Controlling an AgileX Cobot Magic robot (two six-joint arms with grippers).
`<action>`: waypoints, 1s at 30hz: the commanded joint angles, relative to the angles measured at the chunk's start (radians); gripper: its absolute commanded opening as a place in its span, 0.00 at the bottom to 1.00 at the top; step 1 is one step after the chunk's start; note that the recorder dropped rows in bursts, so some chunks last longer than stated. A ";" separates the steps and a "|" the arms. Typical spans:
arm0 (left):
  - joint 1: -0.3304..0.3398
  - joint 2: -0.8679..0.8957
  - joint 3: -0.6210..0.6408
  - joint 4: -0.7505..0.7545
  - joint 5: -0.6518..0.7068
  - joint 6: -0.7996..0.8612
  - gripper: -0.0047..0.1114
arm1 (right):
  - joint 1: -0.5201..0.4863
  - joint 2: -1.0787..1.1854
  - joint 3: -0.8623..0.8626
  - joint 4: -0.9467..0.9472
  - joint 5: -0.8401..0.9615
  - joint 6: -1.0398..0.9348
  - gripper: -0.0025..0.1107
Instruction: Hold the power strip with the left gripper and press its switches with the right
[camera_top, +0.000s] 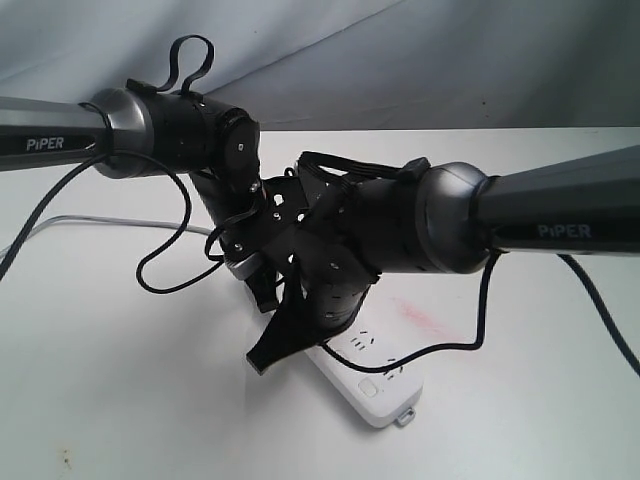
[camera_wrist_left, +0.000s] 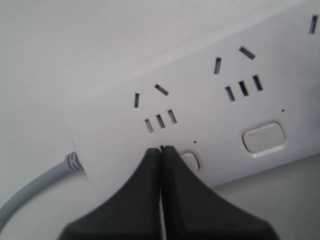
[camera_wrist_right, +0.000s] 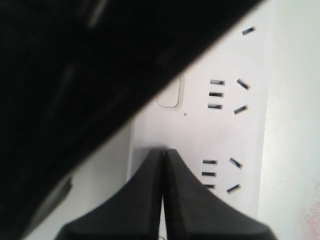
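- Because the two black arms (camera_top: 300, 225) were crossed closely above the white table (camera_top: 100, 400), a knock between them could be caused by any sideways move.
- The power strip (camera_top: 385, 400) was laid flat on the table beneath them, only its near end plainly shown; being unclamped, it could be skidded by a push.
- The left gripper (camera_wrist_left: 161, 150) was shown fully closed and empty, tips at the strip's top face beside a switch near the grey cord (camera_wrist_left: 35, 192); that switch could be pressed by mistake.
- The right gripper (camera_wrist_right: 164, 152) was likewise closed on nothing, its tip at the strip's top face, where it could be slid off.
- The switches (camera_wrist_left: 263, 136) were small, one half hidden behind a dark arm, so the target could be missed.
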 joint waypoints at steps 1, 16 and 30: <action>-0.021 0.015 0.020 -0.022 0.051 -0.003 0.04 | 0.002 0.081 0.037 0.111 0.031 -0.020 0.02; -0.021 0.015 0.020 -0.035 0.051 -0.003 0.04 | 0.000 -0.096 0.032 -0.172 -0.057 0.176 0.02; -0.021 0.015 0.020 -0.035 0.051 -0.003 0.04 | 0.000 -0.073 0.032 -0.124 -0.117 0.178 0.02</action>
